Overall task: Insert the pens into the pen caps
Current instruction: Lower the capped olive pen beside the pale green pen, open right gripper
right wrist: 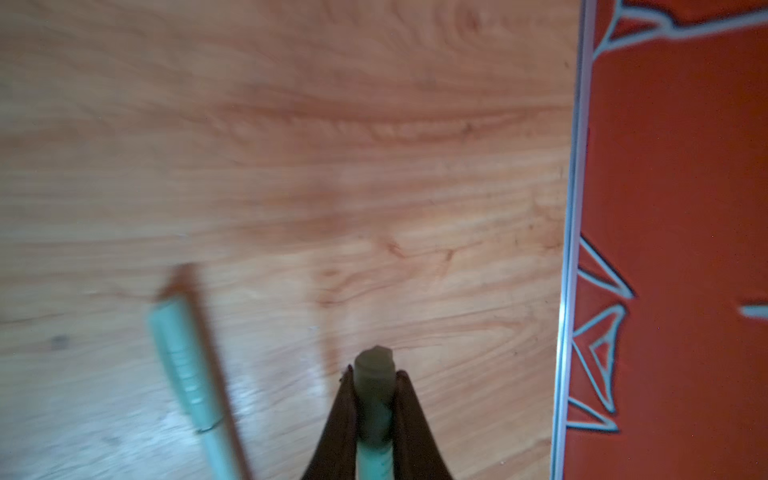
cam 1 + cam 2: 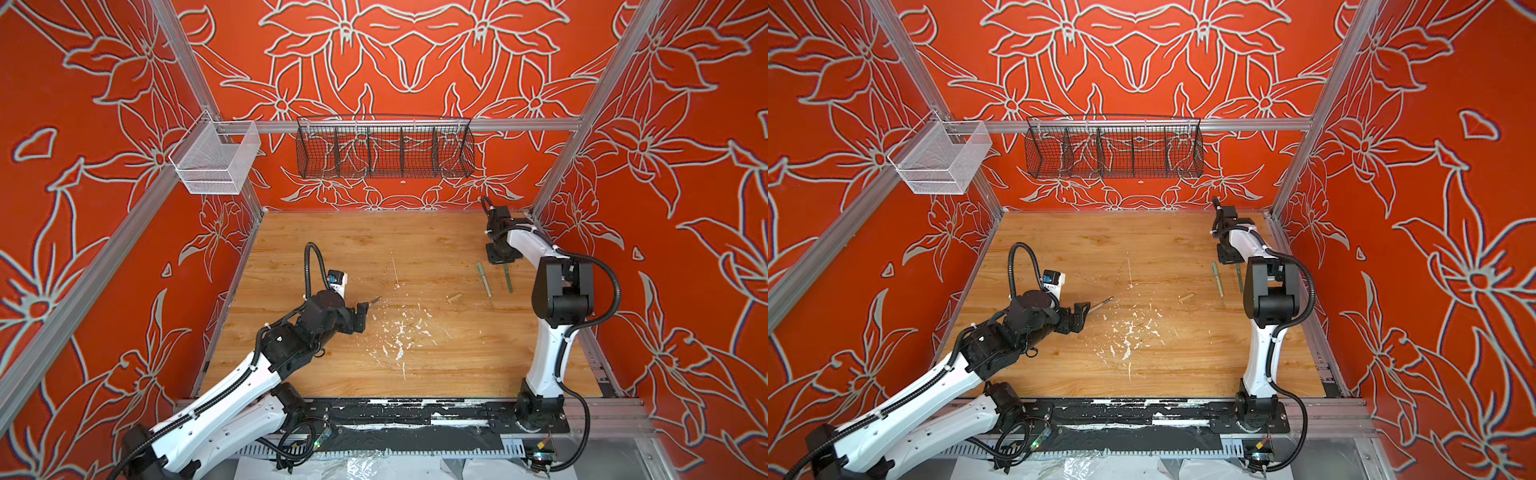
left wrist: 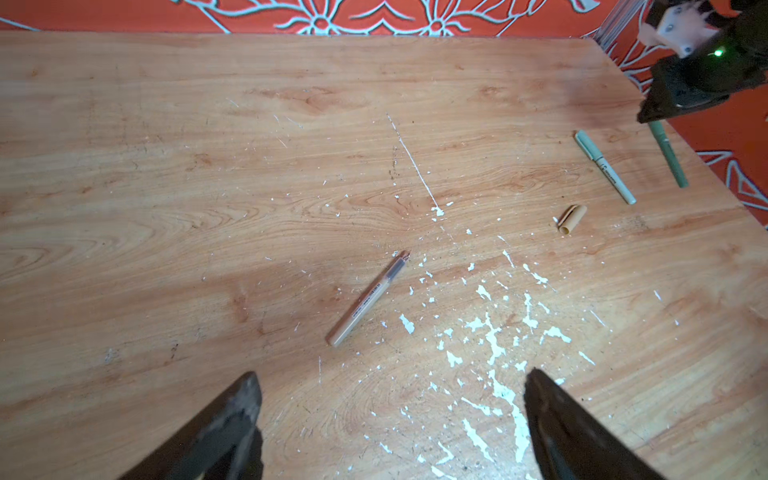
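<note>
Your right gripper (image 1: 374, 374) is clamped on the dark green pen (image 1: 374, 361) near its end, so it may swing and knock the pale green pen (image 3: 604, 166) just beside it. Your left gripper (image 3: 392, 378) gapes above the table (image 3: 124, 166); the tan pen (image 3: 365, 301) could roll if nudged, well apart from the tan cap (image 3: 571, 219)

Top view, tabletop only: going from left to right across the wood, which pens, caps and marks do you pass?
tan pen → white paint flecks → tan cap → pale green pen → dark green pen
</note>
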### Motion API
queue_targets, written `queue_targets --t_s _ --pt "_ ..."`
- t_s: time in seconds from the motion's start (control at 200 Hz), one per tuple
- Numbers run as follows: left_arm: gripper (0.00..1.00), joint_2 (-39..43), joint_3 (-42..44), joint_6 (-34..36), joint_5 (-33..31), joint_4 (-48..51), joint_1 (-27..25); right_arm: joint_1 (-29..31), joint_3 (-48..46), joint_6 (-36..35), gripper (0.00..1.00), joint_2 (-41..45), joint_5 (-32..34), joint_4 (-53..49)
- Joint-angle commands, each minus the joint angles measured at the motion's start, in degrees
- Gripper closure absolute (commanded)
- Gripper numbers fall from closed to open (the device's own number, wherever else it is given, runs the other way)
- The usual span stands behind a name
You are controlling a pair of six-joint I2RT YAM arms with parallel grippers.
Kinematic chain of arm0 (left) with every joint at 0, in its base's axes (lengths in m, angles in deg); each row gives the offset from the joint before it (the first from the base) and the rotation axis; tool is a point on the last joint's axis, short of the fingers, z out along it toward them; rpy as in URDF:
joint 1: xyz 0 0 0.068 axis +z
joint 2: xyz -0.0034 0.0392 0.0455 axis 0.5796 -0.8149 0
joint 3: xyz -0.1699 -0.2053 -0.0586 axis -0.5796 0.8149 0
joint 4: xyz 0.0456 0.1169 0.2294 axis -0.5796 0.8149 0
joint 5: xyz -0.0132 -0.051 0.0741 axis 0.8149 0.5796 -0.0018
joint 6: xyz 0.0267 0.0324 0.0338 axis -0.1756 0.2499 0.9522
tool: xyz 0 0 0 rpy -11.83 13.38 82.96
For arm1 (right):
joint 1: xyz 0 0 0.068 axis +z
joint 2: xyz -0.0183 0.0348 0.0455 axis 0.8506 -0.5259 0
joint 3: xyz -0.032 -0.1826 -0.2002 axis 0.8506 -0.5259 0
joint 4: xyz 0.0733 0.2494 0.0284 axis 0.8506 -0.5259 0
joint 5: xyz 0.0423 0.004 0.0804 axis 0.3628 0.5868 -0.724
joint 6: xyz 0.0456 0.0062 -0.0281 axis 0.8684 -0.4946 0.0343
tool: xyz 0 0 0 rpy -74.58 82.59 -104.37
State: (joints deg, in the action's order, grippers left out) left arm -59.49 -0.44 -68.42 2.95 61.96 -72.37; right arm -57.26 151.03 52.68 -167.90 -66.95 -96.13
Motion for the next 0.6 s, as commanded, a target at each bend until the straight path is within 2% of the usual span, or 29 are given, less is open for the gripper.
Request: queue_targets --t_s 0.0,0.255,0.5,0.59 --pt "0.03 -3.51 -2.25 -1.39 3.00 -0.76 1.52 -0.19 -0.74 -3.05 1.00 -1.33 1.89 3.54" --pt "0.03 -5.07 -1.47 -1.53 4.82 -3.71 1.64 -2.30 3.39 -2.22 0.99 -6.29 -4.74 3.27" --pt "0.03 -5.21 -2.99 -1.13 2.78 -0.96 1.88 -2.46 5.85 -3.09 0.92 -10.22 -5.20 1.48" --pt "0.03 -4.75 -2.81 -1.04 2.85 -0.97 1.97 -2.51 6.23 -2.91 0.83 -10.29 -5.79 1.00"
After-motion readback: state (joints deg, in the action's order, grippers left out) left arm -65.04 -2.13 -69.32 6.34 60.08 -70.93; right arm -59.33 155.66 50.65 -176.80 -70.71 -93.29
